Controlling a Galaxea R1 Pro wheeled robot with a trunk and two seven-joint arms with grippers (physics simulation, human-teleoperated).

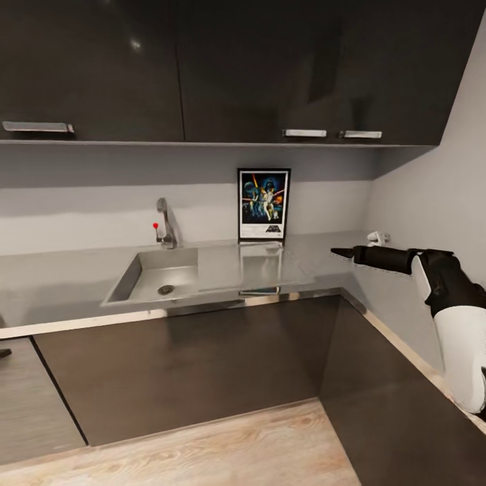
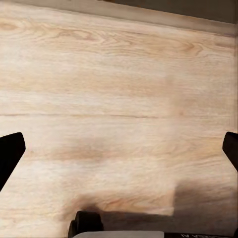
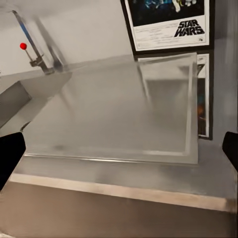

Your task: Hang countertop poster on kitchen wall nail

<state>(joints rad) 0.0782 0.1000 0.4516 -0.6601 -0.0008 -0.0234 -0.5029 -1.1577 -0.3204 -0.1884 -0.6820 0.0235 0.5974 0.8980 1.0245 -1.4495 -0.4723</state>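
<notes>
**Poster not yet picked up; right arm reaching over the surface**

The poster [image 1: 264, 204] stands upright at the back of the grey surface [image 1: 61, 277], leaning against the wall just behind the steel drainboard [image 1: 260, 264], to the right of the sink [image 1: 156, 275] and the tap with its red knob [image 1: 164, 226]. The right tool [image 1: 342, 252] is held out over the surface's right end, near the poster but apart from it. In the right wrist view its fingertips [image 3: 11, 153] sit wide apart and hold nothing, with the poster's lower edge [image 3: 168, 25] ahead. The left tool [image 2: 119, 148] is likewise spread wide and empty, pointing down at the wooden floor [image 2: 119, 74]. Nothing is done so far, I judge: grasping, lifting and hanging on a wall nail all remain.
</notes>
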